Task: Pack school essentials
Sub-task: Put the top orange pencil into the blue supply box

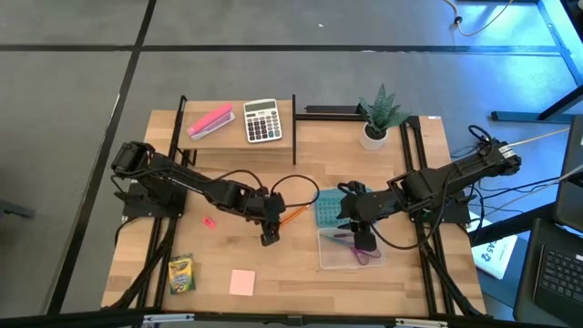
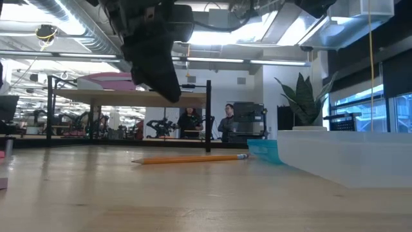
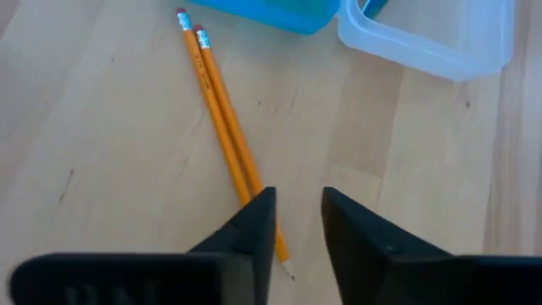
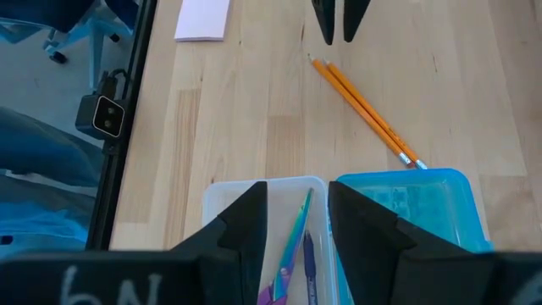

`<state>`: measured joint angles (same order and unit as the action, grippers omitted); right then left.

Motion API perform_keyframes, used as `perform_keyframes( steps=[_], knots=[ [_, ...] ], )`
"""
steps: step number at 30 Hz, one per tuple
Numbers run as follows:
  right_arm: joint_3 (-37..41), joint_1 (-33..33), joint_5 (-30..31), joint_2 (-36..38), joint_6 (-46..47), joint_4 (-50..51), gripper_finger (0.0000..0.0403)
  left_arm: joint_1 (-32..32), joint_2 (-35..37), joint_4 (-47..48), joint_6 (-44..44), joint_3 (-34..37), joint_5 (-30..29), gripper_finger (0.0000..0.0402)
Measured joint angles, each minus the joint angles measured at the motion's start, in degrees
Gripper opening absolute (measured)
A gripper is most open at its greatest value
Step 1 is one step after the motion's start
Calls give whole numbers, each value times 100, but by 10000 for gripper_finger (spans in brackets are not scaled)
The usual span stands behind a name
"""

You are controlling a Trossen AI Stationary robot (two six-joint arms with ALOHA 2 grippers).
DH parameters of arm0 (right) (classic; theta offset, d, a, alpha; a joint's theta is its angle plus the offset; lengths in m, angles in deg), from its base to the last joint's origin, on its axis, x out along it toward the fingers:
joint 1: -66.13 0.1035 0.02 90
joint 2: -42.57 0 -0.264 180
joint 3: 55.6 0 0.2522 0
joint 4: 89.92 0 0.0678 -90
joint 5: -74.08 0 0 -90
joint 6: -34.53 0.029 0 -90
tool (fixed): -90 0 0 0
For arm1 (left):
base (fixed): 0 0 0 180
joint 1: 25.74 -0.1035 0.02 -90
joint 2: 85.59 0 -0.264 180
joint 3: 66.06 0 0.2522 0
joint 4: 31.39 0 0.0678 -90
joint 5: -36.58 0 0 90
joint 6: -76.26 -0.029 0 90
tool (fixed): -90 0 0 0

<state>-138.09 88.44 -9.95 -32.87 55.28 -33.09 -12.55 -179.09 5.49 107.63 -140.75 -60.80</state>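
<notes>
Two orange pencils lie side by side on the wood table, eraser ends toward a blue lid. My left gripper hovers above their pointed ends, open by a narrow gap; the low view shows it raised off the table. Purple-handled scissors lie inside a clear plastic box. My right gripper is open above that box, over the scissors. The crayon box, pink notepad and red eraser piece lie flat on the table's near left part.
A raised shelf at the far edge carries the calculator and the pink stapler-like block. A potted plant stands at the far right. Black frame rails run along both table sides. People stand in the room beyond.
</notes>
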Motion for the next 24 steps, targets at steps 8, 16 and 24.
perform_keyframes(
  steps=[8, 16, 24],
  knots=[
    [0, -2, 1, 0, -11, 0, 129, 68, 0, 26, -171, 0, 190, 194],
    [2, -2, 0, 0, -2, 0, 129, 239, 12, 104, 78, 0, 74, 291],
    [2, 0, 0, 0, -11, 0, 129, 294, -18, 101, 154, -2, -230, 393]
  ],
)
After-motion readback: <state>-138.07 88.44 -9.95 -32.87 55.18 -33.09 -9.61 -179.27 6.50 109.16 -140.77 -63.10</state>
